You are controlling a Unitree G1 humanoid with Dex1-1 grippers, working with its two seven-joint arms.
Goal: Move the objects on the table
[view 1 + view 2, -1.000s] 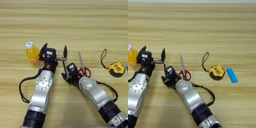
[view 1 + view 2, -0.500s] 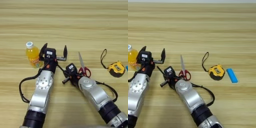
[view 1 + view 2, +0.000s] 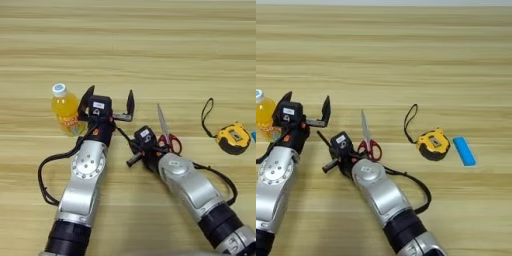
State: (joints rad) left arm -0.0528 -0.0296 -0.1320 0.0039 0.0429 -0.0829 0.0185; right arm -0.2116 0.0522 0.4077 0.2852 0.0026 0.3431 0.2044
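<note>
Four objects lie on the table (image 3: 150,50): juice bottle (image 3: 66,110) at left, scissors (image 3: 167,134) centre, tape measure (image 3: 432,143) right, a blue bar (image 3: 464,151) beside it. I judge no grasp begun. Left gripper (image 3: 109,102) sits just right of the bottle, jaws wide, empty. Right gripper (image 3: 131,152) lies low beside the scissor handles, forearm angled in; its jaws I cannot tell. Next: close on the bottle.

You are looking down at a robot test bench, likely a lab: a bare plank-grain wooden tabletop (image 3: 150,45) fills the view, with two metal arms and a staged handful of props, a juice bottle (image 3: 66,109), scissors (image 3: 368,140), tape measure (image 3: 432,144) and a blue bar (image 3: 463,151).
</note>
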